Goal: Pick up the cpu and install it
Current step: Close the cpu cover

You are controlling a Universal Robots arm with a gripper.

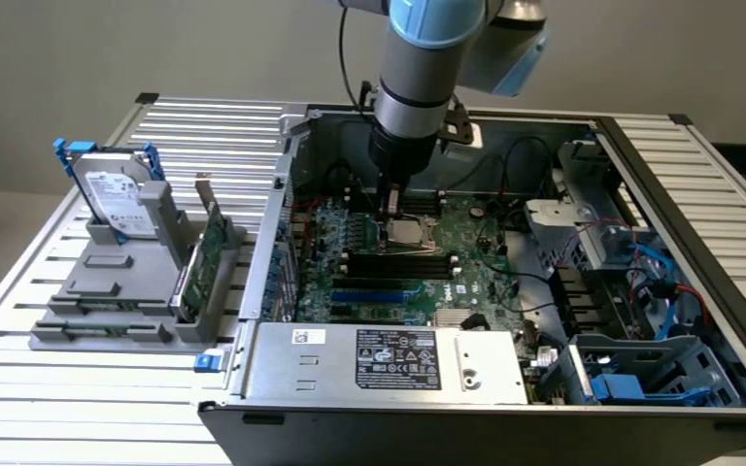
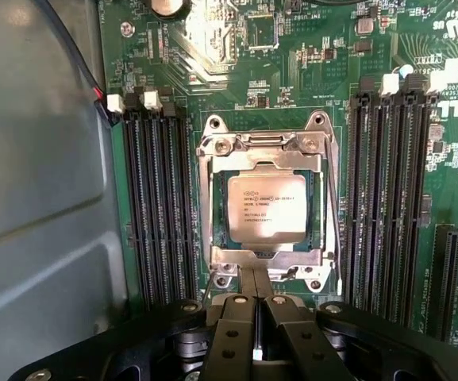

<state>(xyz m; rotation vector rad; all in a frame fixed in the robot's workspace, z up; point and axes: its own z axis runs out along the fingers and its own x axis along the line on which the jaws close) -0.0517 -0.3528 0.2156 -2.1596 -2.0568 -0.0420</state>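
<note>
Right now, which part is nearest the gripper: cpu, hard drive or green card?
The cpu, sitting in the motherboard socket right by the shut gripper. The hard drive and green card stand in the grey holder outside the case.

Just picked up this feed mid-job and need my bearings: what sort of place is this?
Likely a lab bench for robotic computer assembly: a slatted metal table, an open computer case with its motherboard exposed, and a grey rack holding a hard drive.
</note>
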